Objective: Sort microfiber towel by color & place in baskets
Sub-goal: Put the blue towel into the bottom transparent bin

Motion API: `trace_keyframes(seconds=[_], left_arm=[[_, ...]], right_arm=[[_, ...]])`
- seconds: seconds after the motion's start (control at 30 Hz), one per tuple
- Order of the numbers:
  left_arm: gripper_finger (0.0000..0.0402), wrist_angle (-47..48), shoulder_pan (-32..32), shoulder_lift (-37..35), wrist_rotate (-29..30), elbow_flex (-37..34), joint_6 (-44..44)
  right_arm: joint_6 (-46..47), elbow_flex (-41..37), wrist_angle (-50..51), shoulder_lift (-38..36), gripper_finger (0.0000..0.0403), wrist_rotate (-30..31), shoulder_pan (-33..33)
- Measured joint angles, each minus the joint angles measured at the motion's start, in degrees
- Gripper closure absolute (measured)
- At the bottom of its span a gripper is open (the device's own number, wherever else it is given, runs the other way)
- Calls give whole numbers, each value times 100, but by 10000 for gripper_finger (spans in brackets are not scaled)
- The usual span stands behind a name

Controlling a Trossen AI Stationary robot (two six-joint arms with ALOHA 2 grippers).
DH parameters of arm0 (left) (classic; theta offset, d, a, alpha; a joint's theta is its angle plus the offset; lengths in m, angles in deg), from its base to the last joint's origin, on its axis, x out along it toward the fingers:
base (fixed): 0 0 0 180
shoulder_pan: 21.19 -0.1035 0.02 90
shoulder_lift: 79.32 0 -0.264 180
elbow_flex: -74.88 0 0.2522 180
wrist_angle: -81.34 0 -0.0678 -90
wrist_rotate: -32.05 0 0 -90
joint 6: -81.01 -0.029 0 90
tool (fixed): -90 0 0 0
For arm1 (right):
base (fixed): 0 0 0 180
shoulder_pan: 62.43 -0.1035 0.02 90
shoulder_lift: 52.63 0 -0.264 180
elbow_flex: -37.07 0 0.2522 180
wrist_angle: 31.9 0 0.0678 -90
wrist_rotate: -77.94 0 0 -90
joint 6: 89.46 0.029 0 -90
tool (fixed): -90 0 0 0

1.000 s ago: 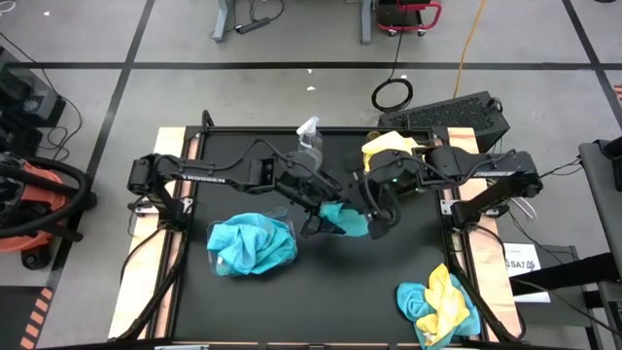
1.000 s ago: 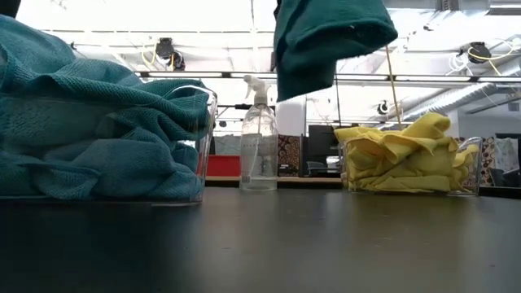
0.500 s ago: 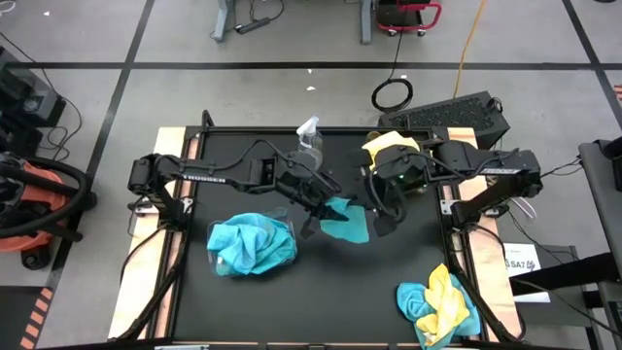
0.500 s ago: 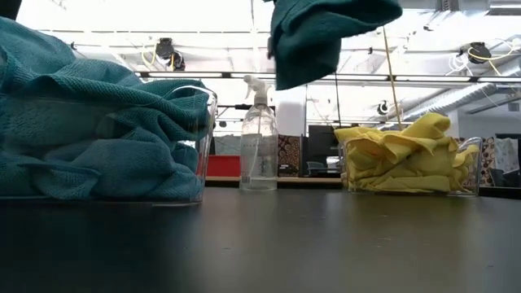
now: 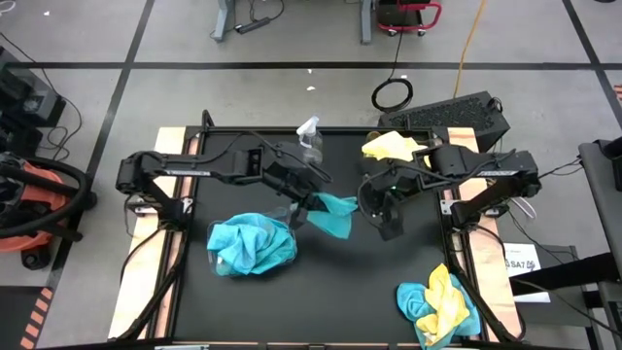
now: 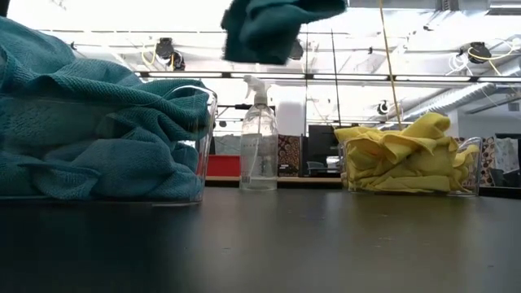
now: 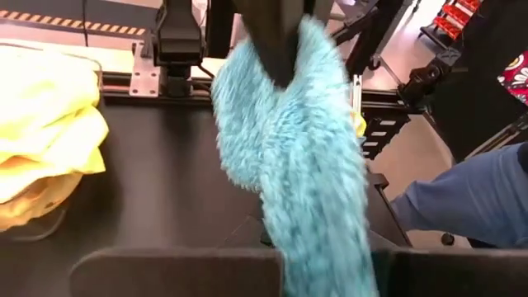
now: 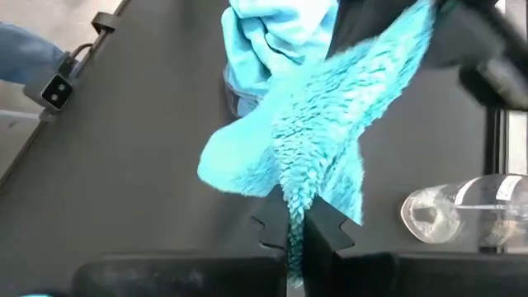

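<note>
A teal microfiber towel hangs in the air over the middle of the table, spanning between my left gripper and my right gripper, both shut on it. In the low view the towel is high above the tabletop. One clear basket at the near left is heaped with teal towels. The other basket at the far right holds yellow ones. A mixed yellow and teal pile lies at the near right corner. My left gripper pinches one end of the teal towel between its two fingers, coming from the table's left and slanting a little down. The towel runs away from the fingers toward the other gripper, clear of the table. My right gripper pinches the towel's opposite end, bunched into a fold, between its two fingers. It comes from the table's right, slanting down. The cloth stretches from its fingers toward the left gripper and is lifted clear.
A clear spray bottle stands at the far edge between the two baskets. A person's blue-clad leg shows beyond the table's edge. Bare black tabletop lies in the near middle.
My left gripper has shut on the teal towel that my right gripper was holding up, then drawn back toward the table's left and a little up. My right gripper has tipped further downward. The towel has risen and is drawn out between the two grippers.
</note>
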Motion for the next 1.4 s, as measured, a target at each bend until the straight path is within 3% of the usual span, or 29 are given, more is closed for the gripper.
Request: trace_keyframes(seconds=[0.1,0.2,0.4,0.53,0.87,1.1,1.4], left_arm=[[393,181,15,-232,17,-8,63],[393,689,161,-399,199,-6,175],[393,2246,665,-354,778,-16,351],[393,2837,971,-385,1385,-4,833],[393,4651,1891,-429,2813,-6,2165],[393,4624,2451,-431,3180,-335,2899],[394,3856,2682,-429,3413,-1666,3199]], right_arm=[[-94,-109,-99,0,372,-72,-4],[-163,-139,-13,-7,311,-142,-20],[-116,-135,-95,-13,165,438,64],[17,-135,116,-28,118,446,151],[33,-135,603,-59,136,459,187],[-112,-135,646,-155,165,483,205],[-220,-135,650,-295,189,481,225]])
